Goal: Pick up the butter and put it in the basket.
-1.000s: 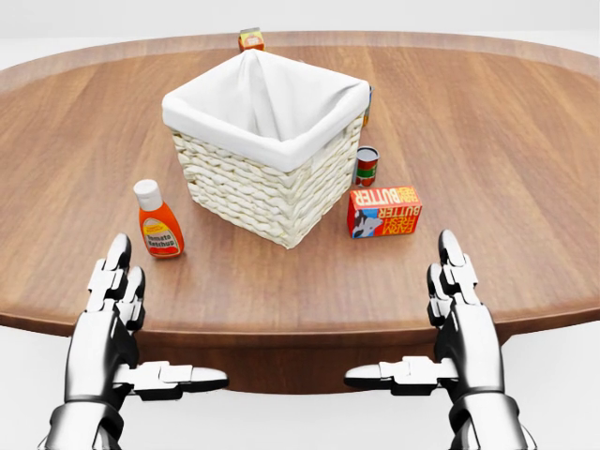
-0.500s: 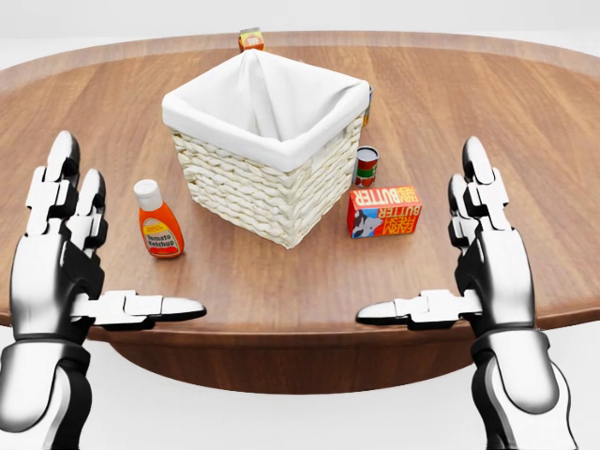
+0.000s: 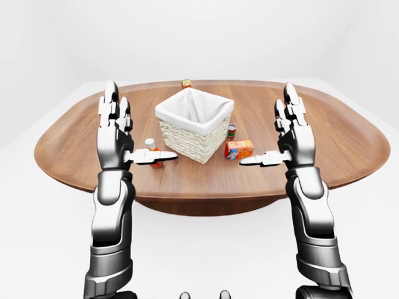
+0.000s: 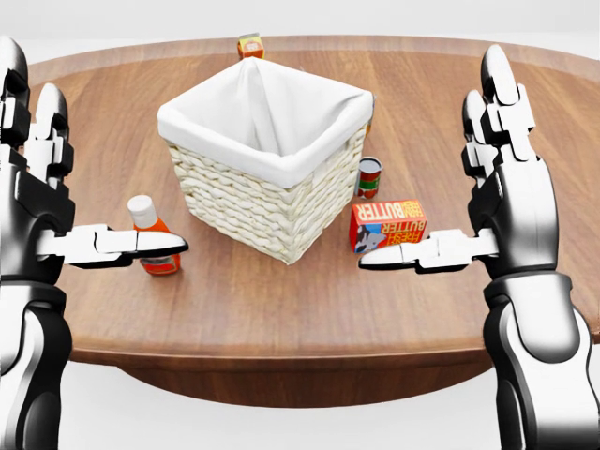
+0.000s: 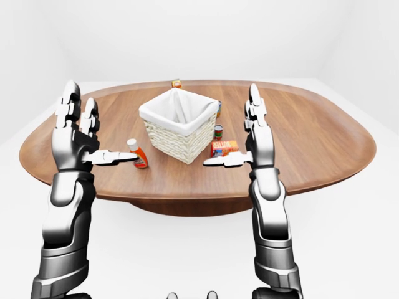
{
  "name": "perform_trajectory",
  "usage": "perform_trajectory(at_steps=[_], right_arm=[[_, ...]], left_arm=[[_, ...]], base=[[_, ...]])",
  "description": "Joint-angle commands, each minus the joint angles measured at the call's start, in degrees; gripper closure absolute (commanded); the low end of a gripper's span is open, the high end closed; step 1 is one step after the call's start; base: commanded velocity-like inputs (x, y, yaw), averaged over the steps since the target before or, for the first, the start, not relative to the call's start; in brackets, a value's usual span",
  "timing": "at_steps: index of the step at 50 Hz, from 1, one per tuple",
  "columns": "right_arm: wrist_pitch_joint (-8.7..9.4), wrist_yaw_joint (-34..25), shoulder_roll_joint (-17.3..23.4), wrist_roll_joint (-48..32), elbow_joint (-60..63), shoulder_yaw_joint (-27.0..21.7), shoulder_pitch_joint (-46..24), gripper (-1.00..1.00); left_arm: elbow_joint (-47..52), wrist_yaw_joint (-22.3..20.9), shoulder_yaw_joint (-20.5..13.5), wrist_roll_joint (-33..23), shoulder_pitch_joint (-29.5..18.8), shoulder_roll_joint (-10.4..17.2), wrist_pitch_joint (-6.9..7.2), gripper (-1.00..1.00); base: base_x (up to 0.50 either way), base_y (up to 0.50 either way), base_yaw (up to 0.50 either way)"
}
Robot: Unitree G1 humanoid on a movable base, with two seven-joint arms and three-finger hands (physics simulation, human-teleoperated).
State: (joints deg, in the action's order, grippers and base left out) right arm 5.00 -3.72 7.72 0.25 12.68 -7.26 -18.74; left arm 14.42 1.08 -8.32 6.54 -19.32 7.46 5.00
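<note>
Right hand (image 4: 502, 187) open, thumb overlapping the butter (image 4: 387, 224) beside the basket (image 4: 264, 159).

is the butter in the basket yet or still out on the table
Out. The red and orange butter box lies on the brown wooden table, right of the white-lined wicker basket in the head view; neither robot hand holds it.

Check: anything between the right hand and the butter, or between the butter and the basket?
Nothing visible blocks either path. The right hand is raised, open, just right of the butter in the head view. The basket stands up-left of it; a small can sits above the butter beside the basket wall.
</note>
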Motion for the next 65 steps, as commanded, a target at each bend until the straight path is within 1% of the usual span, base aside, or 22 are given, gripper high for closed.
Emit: perform_trajectory(at_steps=[1,35,43,45,52,65], right_arm=[[0.00,-0.2,0.5,-0.1,1.0,-0.5,-0.6,-1.00],[0.00,-0.4,0.4,0.2,2.3,-1.2,1.4,-1.00],[0.00,-0.1,0.4,0.5,2.0,-1.2,1.6,-1.00],[0.00,-0.8,0.8,-0.3,2.3,-0.4,2.3,-1.00],[0.00,-1.4,0.0,-0.9,3.1,-0.7,2.8,-1.00],[0.00,-1.3,0.0,-1.3,2.8,-0.7,3.0,-1.00]], left_arm=[[1.0,0.9,-0.4,0.9,-1.3,0.7,0.00,-1.00],[0.5,0.5,-0.1,0.5,-0.9,0.4,0.00,-1.00],[0.3,0.4,-0.2,0.7,-0.8,0.5,0.00,-1.00],[0.6,0.5,-0.2,0.7,-0.8,0.5,0.00,-1.00],[1.0,0.4,-0.3,0.9,-0.6,0.5,0.00,-1.00],[0.4,0.5,-0.5,1.2,-0.6,0.6,0.00,-1.00]], base=[[0.50,0.00,0.00],[0.49,0.00,0.00],[0.02,0.00,0.00],[0.00,0.00,0.00],[0.40,0.00,0.00],[0.00,0.00,0.00]])
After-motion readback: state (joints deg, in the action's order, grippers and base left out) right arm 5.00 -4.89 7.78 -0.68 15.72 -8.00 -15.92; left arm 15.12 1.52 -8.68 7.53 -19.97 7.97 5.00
